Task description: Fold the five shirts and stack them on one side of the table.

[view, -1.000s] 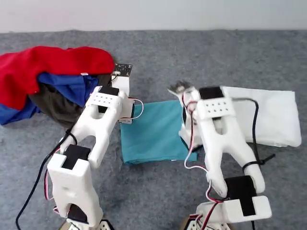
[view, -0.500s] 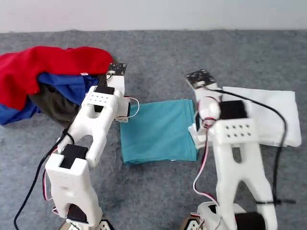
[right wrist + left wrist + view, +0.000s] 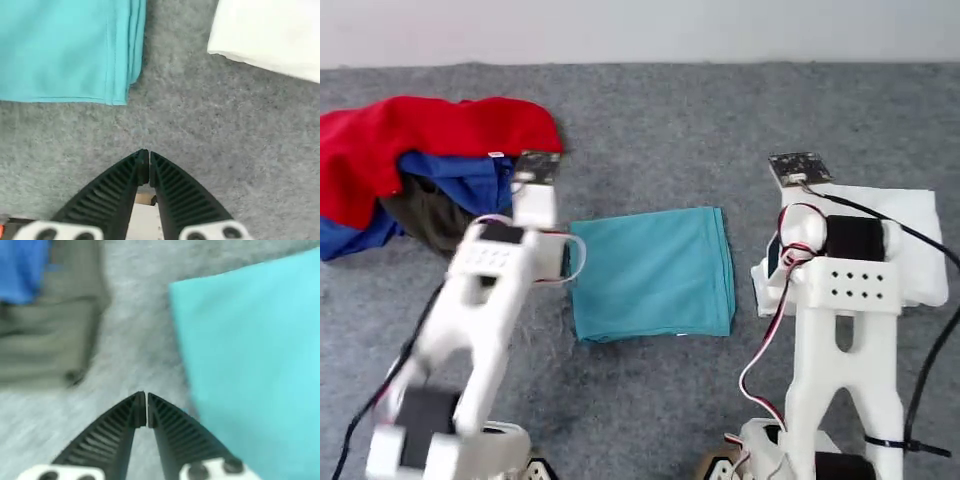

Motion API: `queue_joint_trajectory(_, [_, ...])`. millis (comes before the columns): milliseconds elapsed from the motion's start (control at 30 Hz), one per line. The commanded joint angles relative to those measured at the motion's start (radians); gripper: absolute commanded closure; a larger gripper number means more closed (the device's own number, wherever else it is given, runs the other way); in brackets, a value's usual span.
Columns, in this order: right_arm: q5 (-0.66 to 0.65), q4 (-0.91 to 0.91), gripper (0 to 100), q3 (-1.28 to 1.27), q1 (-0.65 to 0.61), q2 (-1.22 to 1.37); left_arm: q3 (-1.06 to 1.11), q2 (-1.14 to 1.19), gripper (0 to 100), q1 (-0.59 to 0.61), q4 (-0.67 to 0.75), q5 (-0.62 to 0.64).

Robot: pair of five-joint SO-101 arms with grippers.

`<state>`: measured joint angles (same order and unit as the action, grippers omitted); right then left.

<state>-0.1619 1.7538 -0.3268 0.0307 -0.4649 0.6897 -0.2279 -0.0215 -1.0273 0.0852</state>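
A teal shirt (image 3: 650, 272), folded into a flat soft rectangle, lies in the middle of the grey felt-like counter (image 3: 720, 130). A white shirt (image 3: 925, 210), also folded flat, lies near it on the right arm's side with a bare strip between them. At the far left a red shirt (image 3: 420, 140), a blue shirt (image 3: 460, 182) and an olive shirt (image 3: 440, 228) are heaped together unfolded. So the fold of the teal one looks done, and the step in hand appears to be the change-over to stacking it or fetching another. The left tool (image 3: 141, 410) hangs over bare counter between the olive shirt and the teal shirt's edge, its black ribbed jaws pressed together with nothing in them. The right tool (image 3: 145, 167) hangs over the strip between the teal and white shirts, likewise closed and empty. The next move probably calls for both tools to part their jaws. They would then pinch the teal shirt's near edges through every layer and carry it squarely onto the white shirt. Alternatively, the left tool could draw one garment free of the heap without dragging the others.
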Motion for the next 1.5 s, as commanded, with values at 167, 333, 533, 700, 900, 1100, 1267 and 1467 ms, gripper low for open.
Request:
queue_joint_trajectory(167, [0.169, 0.012, 92.4, 0.044, -0.068, -0.031, 0.136, -0.365, 99, 0.376, -0.253, -0.186])
queue_joint_trajectory(333, [0.272, 0.01, 77.3, 0.048, -0.154, -0.03, 0.211, -0.483, 99, 0.479, -0.256, -0.284])
queue_joint_trajectory(533, [0.396, -0.059, 71.5, 0.044, -0.186, -0.028, 0.22, -0.615, 99, 0.479, -0.216, -0.287])
queue_joint_trajectory(700, [0.534, -0.067, 71.1, 0.04, -0.186, -0.028, 0.317, -0.618, 99, 0.476, -0.106, -0.285])
queue_joint_trajectory(900, [0.651, -0.097, 71.0, -0.032, -0.22, 0.03, 0.532, -0.62, 99, 0.474, 0.083, -0.285])
queue_joint_trajectory(1100, [0.741, -0.223, 71.0, -0.068, -0.295, 0.183, 0.582, -0.618, 99, 0.474, 0.13, -0.204])
queue_joint_trajectory(1267, [0.807, -0.32, 71.0, -0.074, -0.298, 0.26, 0.615, -0.62, 99, 0.474, 0.169, -0.186])
queue_joint_trajectory(1467, [0.865, -0.395, 71.0, -0.074, -0.297, 0.403, 0.619, -0.62, 99, 0.474, 0.169, -0.186])
